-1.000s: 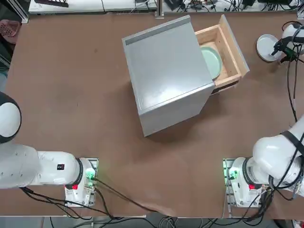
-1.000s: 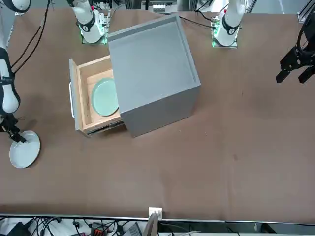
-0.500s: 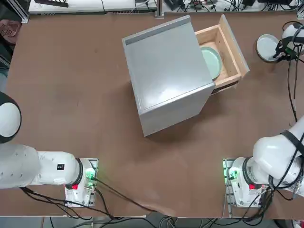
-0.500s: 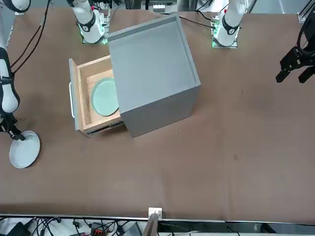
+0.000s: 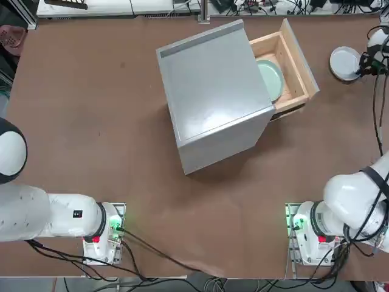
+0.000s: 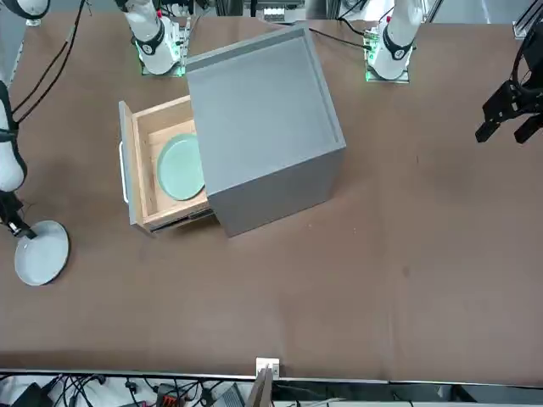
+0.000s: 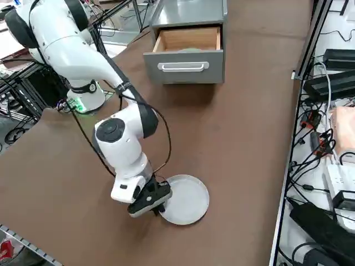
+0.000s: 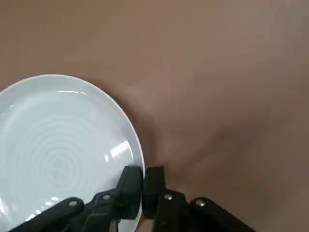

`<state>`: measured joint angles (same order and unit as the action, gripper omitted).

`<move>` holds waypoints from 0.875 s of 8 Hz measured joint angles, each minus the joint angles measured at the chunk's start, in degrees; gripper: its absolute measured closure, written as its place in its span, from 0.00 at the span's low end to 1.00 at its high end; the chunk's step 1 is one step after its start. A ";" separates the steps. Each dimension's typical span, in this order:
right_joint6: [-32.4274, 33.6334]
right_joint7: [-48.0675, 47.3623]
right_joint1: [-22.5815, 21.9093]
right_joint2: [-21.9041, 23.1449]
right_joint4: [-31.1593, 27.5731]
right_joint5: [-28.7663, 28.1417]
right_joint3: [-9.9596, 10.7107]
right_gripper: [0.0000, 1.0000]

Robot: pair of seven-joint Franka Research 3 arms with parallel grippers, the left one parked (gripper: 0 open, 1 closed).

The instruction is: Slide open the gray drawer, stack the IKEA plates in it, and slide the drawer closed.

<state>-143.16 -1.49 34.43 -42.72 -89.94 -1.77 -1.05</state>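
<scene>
Right claw [image 8: 142,181] pinches white plate [image 8: 58,150] rim | wrist view only

The worktop [image 5: 91,91] is plain brown. The cabinet [image 5: 213,91] is gray, and its drawer [image 5: 290,61] has light wooden sides and a gray front. The plate inside the drawer [image 5: 270,79] is pale mint green. The other plate [image 8: 53,145] is white with faint rings. The fingers [image 8: 130,191] are black, on a white arm [image 7: 72,39].

Open gray drawer [image 6: 157,170], mint plate [image 6: 180,167] inside.
</scene>
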 joint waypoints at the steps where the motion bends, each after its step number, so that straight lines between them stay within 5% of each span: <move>1: 3.06 1.06 0.19 1.92 0.52 0.00 -0.91 1.00; 4: 18.53 1.81 0.06 12.78 1.84 -0.75 -7.08 1.00; 7: 35.27 6.77 -0.32 26.40 2.06 -11.30 -10.64 1.00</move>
<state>-107.89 5.29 34.11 -16.31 -87.88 -13.07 -11.69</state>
